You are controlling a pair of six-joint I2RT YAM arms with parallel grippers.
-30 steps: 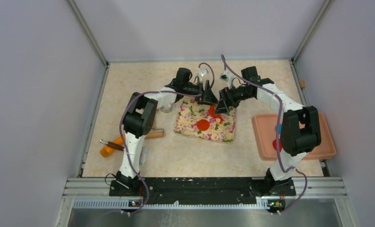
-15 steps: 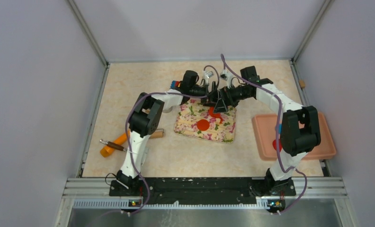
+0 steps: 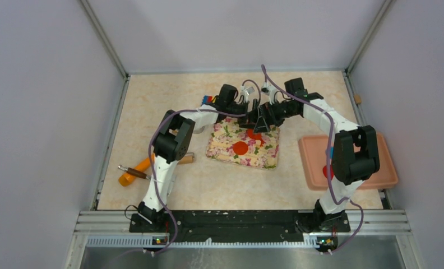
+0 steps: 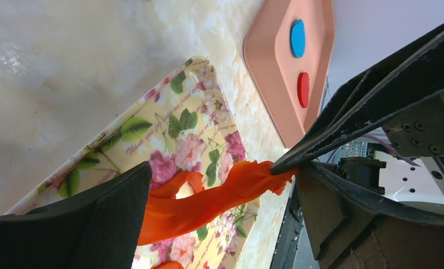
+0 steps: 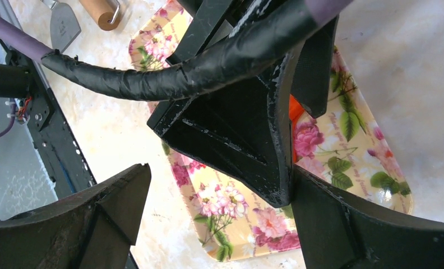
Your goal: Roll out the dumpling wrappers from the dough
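The dough (image 4: pixel 208 202) is a red-orange strip stretched over the floral tray (image 4: pixel 152 126). It runs from behind my left gripper's (image 4: pixel 222 168) near finger to a point where one finger of the right gripper presses it against the left gripper's other finger. Both grippers stand open with fingers interleaved. In the top view they meet at the tray's far edge, left gripper (image 3: pixel 252 115), right gripper (image 3: pixel 263 120), with the dough (image 3: pixel 254 134) below. A round red dumpling wrapper (image 3: pixel 240 148) lies flat mid-tray. In the right wrist view, a sliver of dough (image 5: pixel 294 112) shows beside my right gripper (image 5: pixel 220 171).
A pink tray (image 3: pixel 377 168) at the right holds a red disc (image 4: pixel 303 89) and a blue disc (image 4: pixel 297 38). A wooden rolling pin (image 3: pixel 183 159), an orange carrot-shaped toy (image 3: pixel 131 175) and a metal scraper (image 5: pixel 63 22) lie left of the floral tray.
My left gripper has swung right and closed in on the right gripper over the tray's far edge. The right arm has barely moved.
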